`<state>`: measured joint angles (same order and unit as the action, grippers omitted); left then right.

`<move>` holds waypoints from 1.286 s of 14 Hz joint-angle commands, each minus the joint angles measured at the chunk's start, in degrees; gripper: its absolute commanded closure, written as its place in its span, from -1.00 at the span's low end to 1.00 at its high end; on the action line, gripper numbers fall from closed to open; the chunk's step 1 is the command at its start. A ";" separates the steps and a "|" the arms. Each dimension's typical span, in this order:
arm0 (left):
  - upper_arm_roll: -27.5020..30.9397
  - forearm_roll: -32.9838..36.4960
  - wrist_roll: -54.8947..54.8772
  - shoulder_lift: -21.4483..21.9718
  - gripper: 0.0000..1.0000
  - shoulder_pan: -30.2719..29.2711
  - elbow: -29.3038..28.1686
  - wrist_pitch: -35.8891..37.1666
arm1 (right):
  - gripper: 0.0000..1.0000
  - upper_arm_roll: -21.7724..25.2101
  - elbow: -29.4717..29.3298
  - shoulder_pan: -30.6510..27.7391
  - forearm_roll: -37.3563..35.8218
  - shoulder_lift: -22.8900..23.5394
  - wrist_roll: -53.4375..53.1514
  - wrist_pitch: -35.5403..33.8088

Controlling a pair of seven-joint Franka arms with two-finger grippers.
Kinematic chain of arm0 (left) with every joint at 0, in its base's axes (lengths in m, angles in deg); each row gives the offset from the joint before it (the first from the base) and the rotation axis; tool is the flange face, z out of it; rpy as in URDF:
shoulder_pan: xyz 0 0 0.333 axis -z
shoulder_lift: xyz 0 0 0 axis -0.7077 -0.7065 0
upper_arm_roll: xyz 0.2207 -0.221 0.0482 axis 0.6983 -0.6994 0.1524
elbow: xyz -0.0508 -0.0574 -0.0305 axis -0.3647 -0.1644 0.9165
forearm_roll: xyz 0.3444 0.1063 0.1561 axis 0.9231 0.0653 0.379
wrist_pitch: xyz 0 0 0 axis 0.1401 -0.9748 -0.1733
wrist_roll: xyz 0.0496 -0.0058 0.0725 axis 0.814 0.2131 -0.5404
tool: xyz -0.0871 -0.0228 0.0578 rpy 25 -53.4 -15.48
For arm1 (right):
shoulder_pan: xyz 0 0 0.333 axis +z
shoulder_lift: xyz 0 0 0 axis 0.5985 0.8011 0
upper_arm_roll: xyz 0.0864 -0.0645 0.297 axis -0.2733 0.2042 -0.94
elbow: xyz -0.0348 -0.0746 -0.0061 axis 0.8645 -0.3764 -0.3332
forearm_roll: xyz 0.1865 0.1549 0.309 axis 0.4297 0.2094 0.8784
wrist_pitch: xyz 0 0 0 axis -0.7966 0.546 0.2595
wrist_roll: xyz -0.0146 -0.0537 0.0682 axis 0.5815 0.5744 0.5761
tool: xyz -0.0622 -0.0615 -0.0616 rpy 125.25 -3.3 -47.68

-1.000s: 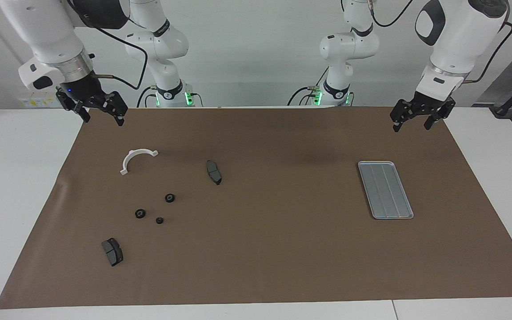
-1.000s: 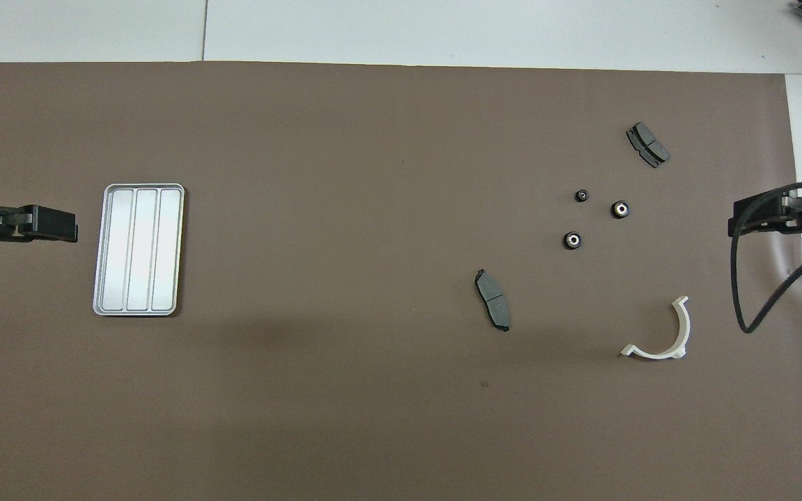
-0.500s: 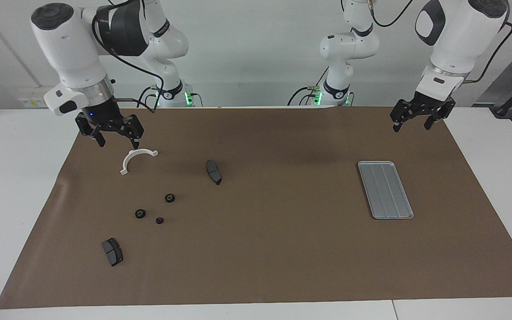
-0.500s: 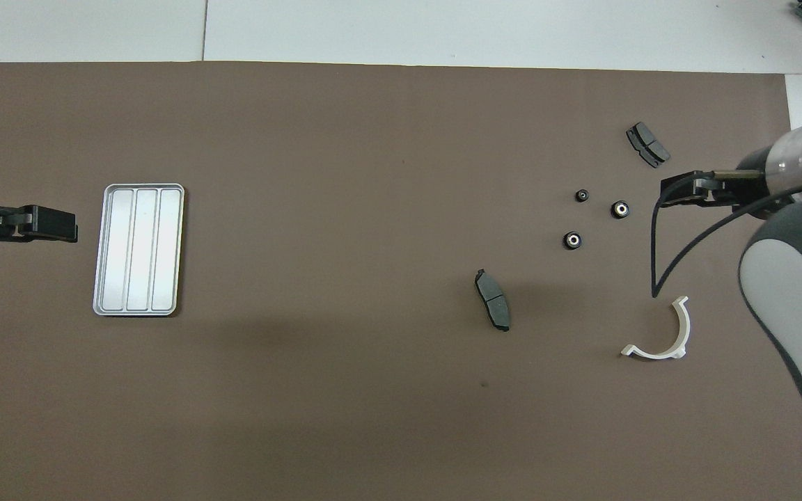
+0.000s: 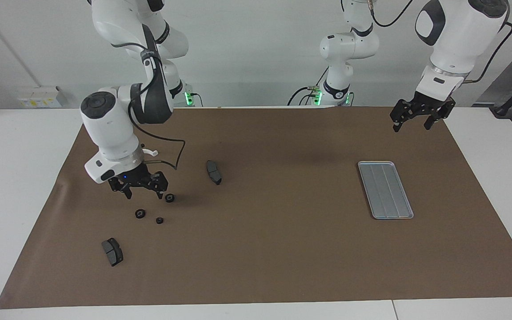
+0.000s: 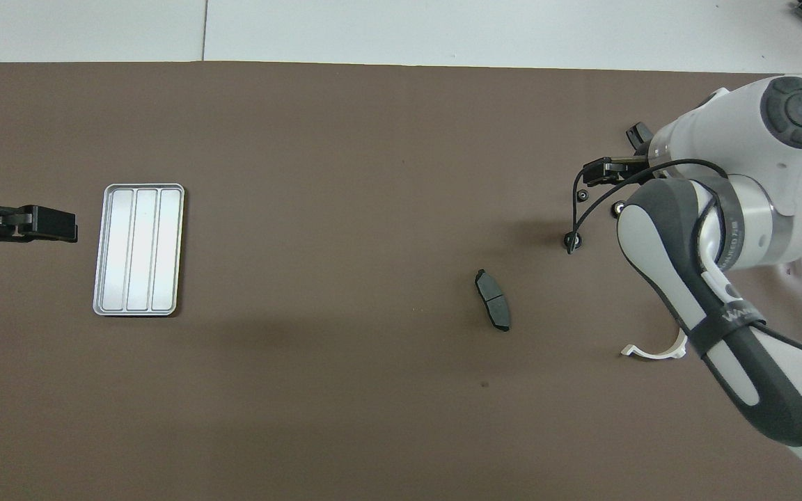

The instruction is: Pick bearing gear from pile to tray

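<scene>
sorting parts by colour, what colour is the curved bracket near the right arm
White. The curved bracket shows best in the overhead view.

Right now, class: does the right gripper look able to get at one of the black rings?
Probably yes. The right gripper hangs open just over the rings, with nothing between them. The brake pads and white bracket lie apart from them. The left gripper waits near the tray.
</scene>
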<state>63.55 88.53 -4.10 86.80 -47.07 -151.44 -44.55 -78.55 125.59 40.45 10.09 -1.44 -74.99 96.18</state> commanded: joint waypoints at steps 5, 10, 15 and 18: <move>-0.45 -0.68 0.32 1.20 -1.00 -0.87 -0.88 0.53 | -1.00 -0.30 -1.18 0.27 -1.50 8.73 1.64 7.19; -0.45 -0.68 0.32 1.20 -1.00 -0.87 -0.88 0.53 | -0.78 -0.30 -1.18 0.62 -2.82 10.49 1.29 8.51; -0.45 -0.68 0.32 1.20 -1.00 -0.87 -0.88 0.53 | -0.07 -0.30 -0.57 0.62 -3.00 10.67 1.29 8.51; -0.45 -0.68 0.32 1.20 -1.00 -0.87 -0.88 0.53 | -0.07 -0.30 -0.39 0.62 -3.00 10.67 1.29 8.42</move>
<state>63.55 88.53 -4.10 86.80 -47.08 -151.44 -44.54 -78.56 125.26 41.43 7.75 8.83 -74.93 103.97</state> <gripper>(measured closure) 0.000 0.463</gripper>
